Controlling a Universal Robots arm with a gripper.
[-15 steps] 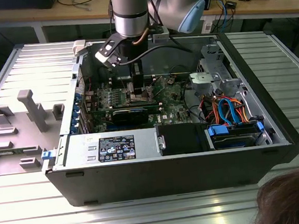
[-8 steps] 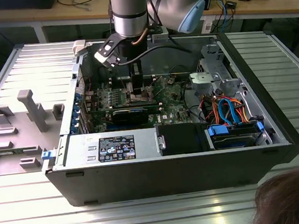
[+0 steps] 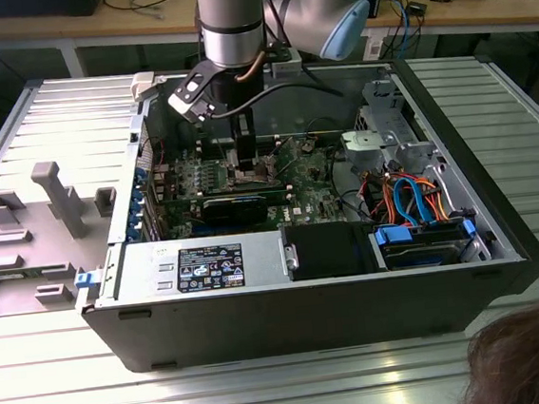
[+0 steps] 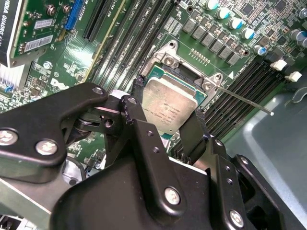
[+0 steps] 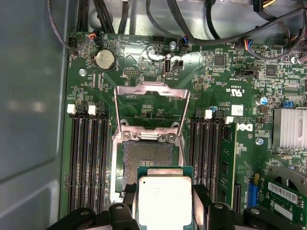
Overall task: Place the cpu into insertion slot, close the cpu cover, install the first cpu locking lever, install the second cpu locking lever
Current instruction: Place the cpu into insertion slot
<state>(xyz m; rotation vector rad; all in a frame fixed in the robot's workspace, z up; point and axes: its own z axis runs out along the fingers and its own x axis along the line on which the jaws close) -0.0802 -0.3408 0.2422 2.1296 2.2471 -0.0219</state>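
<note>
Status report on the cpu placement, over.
Status: gripper shut on cpu. Held close over insertion slot, not seated. Its cpu cover raised; locking lever unlatched, sticking out to the side.

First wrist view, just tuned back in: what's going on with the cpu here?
The pincer is shut on the cpu, holding it by its edges close to the insertion slot. The slot is bare, and the cpu cover is flipped open. The chip is not yet seated.
</note>
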